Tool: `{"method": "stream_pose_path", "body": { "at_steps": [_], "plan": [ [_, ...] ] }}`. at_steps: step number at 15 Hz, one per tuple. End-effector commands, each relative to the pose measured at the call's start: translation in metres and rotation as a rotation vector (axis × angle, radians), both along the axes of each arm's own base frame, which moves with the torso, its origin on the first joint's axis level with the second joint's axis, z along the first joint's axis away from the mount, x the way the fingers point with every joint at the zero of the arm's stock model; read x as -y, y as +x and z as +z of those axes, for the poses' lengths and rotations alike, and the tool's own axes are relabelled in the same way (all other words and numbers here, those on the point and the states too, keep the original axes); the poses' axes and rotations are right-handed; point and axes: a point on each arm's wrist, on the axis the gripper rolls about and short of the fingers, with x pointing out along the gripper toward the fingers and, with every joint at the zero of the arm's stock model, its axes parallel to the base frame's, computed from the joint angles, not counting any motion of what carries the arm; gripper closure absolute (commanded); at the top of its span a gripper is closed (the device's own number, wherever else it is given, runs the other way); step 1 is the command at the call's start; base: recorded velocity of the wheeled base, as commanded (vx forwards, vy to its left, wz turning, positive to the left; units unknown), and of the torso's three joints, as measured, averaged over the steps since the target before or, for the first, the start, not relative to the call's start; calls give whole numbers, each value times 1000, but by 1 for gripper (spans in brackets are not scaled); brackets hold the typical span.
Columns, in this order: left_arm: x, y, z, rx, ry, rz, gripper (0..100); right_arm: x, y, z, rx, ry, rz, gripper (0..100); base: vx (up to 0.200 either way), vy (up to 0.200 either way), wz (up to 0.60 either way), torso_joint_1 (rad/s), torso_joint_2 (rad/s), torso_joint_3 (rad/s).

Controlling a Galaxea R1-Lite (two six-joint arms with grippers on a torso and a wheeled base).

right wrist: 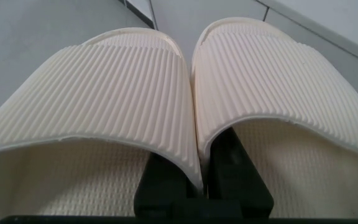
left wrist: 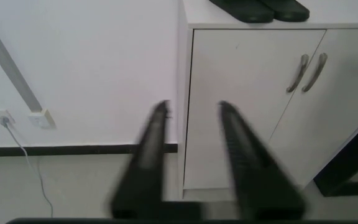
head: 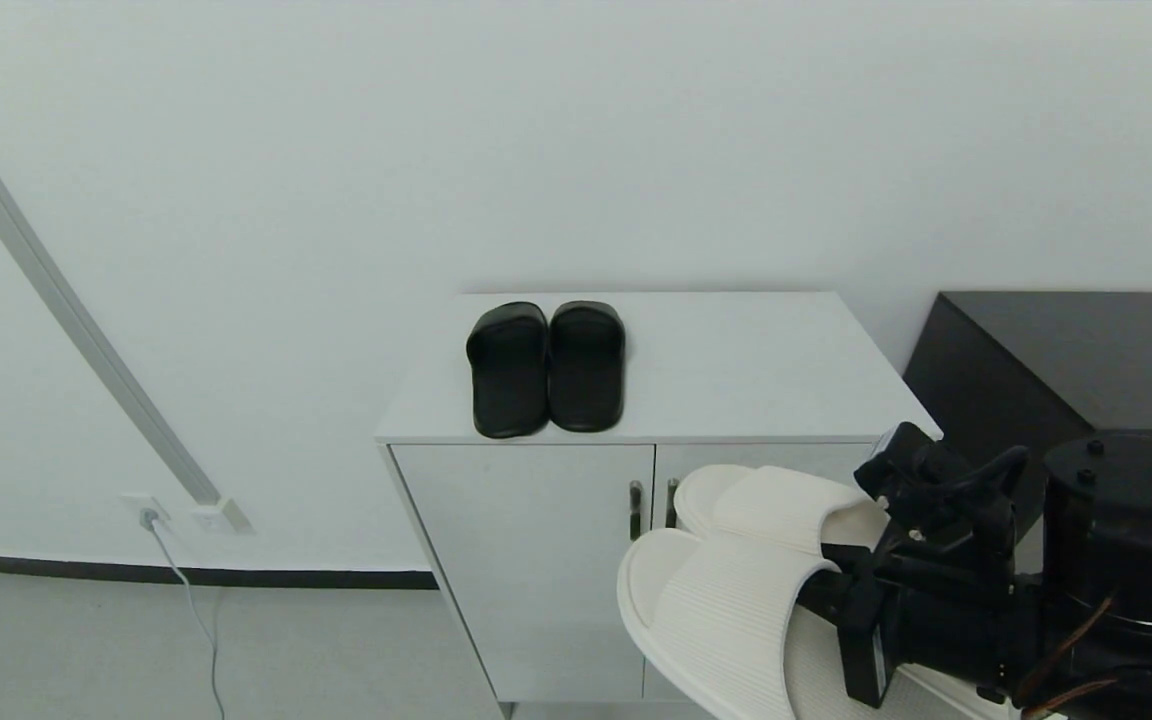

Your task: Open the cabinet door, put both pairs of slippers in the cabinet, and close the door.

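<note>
Head view: the white slippers [head: 736, 560] are a pair held side by side off the floor, low in front of the cabinet's right-hand door [head: 766, 462]. Their toes point toward the cabinet and their long axis slopes up toward the door handles [head: 635, 510].

- Right gripper [right wrist: 205, 186]: its fingers are closed on the two inner strap edges where the slippers meet, so it carries both as one load.
- Handles: two upright bars, just beside each other at the meeting edge of the two doors. In this view they sit just beside the upper slipper's toe. Both doors are shut.
- Black slippers [head: 546, 368]: the second pair, side by side and touching on the cabinet top [head: 736, 370], toward its left half. Their long axis runs front to back, with the straps toward the wall and the heels near the front edge.
- Left gripper [left wrist: 191, 155]: its fingers are spread apart and hold nothing. In the left wrist view it faces the left-hand door [left wrist: 241, 99], well apart from it, with the handles off to the far side of that door.

Judgement: the door comes first, and the empty left arm is the one free to take a handle. The loaded right arm hangs close before the right door and may need to clear that door's swing.

Surroundings: a wall socket with its cable [head: 146, 515] to the left, and a dark table [head: 1086, 350] to the right.
</note>
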Motion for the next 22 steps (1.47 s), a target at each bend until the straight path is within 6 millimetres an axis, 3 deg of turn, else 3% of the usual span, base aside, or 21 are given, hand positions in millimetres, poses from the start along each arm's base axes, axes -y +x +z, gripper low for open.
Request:
{"method": "stream_pose_path", "body": {
  "at_steps": [1,22],
  "plan": [
    [0,0,0,0,1,0,0,0,0,0,0,-1,2,100,0,0,0,-207,461,256],
    [0,0,0,0,-3,1,0,0,-1,-3,9,-11,6,100,0,0,0,-189,513,320]
  ]
}}
